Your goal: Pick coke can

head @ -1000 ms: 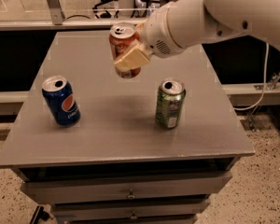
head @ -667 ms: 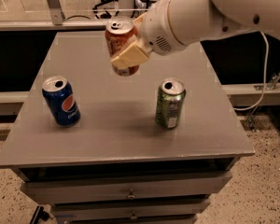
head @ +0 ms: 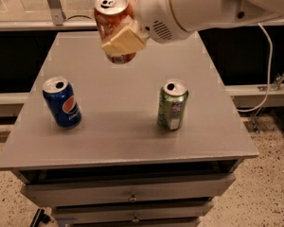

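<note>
gripper (head: 118,36): clamped around the coke can, gap just can-wide (a firm grasp, not a loose touch); upper left of centre, seen against the table's far edge.
finger (head: 125,41): one tan pad pressed flat across the can's front lower half, slanted; the other finger is hidden behind the can.
coke can (head: 108,19): in the gripper, in the air, clear of the table; nearly upright with a slight tilt, silver top and tab showing; its bottom pokes out below the pad.
arm (head: 199,6): white, bulky, comes in from the upper right and runs leftward to the can; wrist housing with a vent grille just right of the can (rest cut off by the frame edge).
pepsi can (head: 62,103): blue, upright on the table's left side, well apart from the gripper.
green can (head: 172,105): upright on the table, right of centre, below and right of the held can, apart from the pepsi can.
table (head: 123,141): grey flat top, both standing cans on it.
drawers (head: 132,195): stacked under the top, small knobs at front.
cable (head: 265,65): white, hangs at the right, beside the table.
</note>
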`<action>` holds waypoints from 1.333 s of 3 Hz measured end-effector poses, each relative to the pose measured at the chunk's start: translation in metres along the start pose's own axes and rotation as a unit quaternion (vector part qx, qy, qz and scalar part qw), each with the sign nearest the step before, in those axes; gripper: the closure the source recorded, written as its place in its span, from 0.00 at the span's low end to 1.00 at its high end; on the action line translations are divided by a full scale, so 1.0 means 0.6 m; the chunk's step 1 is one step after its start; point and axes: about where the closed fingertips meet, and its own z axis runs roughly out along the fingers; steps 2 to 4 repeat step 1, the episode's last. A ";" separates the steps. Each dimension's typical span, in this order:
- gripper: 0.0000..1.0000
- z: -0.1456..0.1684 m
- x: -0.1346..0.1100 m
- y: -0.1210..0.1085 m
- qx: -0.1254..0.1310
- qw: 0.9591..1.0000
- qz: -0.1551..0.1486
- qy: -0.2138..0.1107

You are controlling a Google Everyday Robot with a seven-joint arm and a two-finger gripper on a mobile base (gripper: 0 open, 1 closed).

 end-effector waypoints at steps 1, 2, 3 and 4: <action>1.00 0.000 0.000 0.000 0.000 1.000 0.000 0.000; 1.00 0.000 0.000 0.000 0.000 1.000 0.000 0.000; 1.00 0.000 0.000 0.000 0.000 1.000 0.000 0.000; 1.00 0.000 0.000 0.000 0.000 1.000 0.000 0.000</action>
